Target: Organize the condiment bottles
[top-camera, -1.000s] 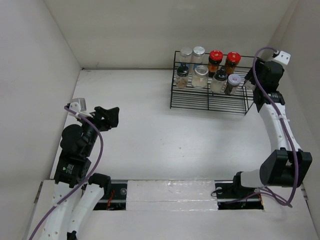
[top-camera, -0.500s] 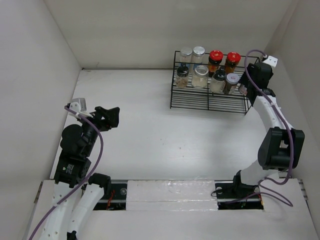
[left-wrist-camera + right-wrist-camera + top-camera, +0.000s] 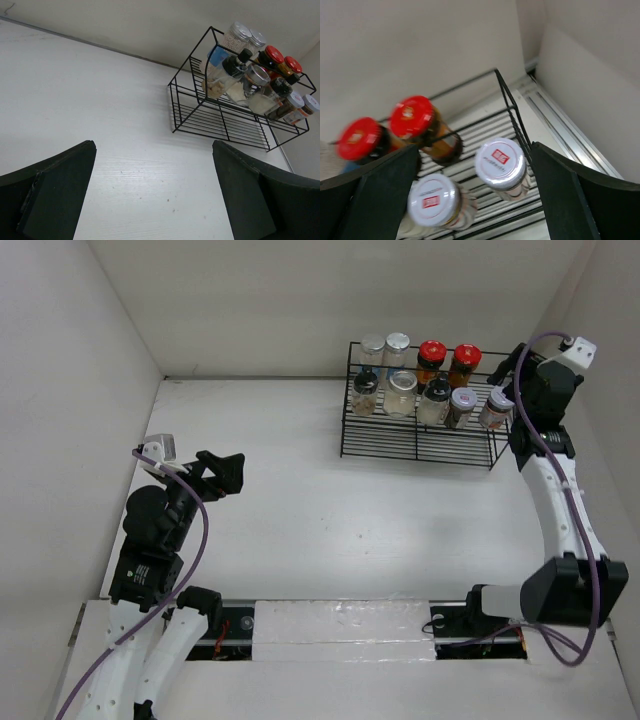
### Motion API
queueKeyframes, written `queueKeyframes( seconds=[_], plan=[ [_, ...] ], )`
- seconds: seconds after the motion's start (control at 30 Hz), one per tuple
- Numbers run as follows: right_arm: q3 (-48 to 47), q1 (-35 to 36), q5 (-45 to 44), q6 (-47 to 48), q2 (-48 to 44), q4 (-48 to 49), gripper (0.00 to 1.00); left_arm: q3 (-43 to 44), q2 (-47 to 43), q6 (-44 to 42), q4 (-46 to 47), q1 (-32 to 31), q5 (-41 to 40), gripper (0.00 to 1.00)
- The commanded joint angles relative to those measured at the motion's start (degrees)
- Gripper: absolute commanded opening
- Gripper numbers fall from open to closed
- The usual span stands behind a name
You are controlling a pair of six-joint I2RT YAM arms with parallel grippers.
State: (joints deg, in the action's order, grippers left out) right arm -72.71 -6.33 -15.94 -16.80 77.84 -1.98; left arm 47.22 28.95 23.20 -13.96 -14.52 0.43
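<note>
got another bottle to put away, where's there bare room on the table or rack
The table is bare between the left gripper and the rack. The rack's front shelf is also bare wire. Crowded: the bottles fill most of its back rows, and the right gripper hovers at its right end.

white table (image 3: pixel 300 490), plain white walls (image 3: pixel 250 300), soft even light

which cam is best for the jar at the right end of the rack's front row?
Right wrist. The end jar sits mid-frame inside the open right claw, with its white lid and red logo visible, though slightly blurred. Top external shows it small, seen from above. Left wrist catches it tiny at the frame's right edge.
</note>
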Motion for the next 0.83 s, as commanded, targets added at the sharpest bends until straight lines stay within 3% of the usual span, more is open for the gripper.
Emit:
queueKeyframes(
  seconds=[0.0, 0.43, 0.63, 0.8],
  plan=[
    [1.6, 2.5, 4.9, -2.2, -8.8, 4.4, 1.0, 0.0, -0.3, -0.5, 2.6, 0.2, 0.1, 0.99],
    [24.6, 15.4, 31.3, -0.3, -44.3, 5.7, 1.0, -1.1, -2.1, 1.1, 6.2, 0.2, 1.9, 0.99],
    [27.2, 16.7, 33.5, 2.1, -53.8, -3.3, 1.0, -2.1, -3.8, 2.4, 8.3, 0.2, 5.4, 0.99],
    [25.7, 16.7, 32.9, 4.4, -56.1, -8.8, 1.0, -2.7, -4.4, 2.4, 10.4, 0.2, 8.2, 0.99]
  ],
)
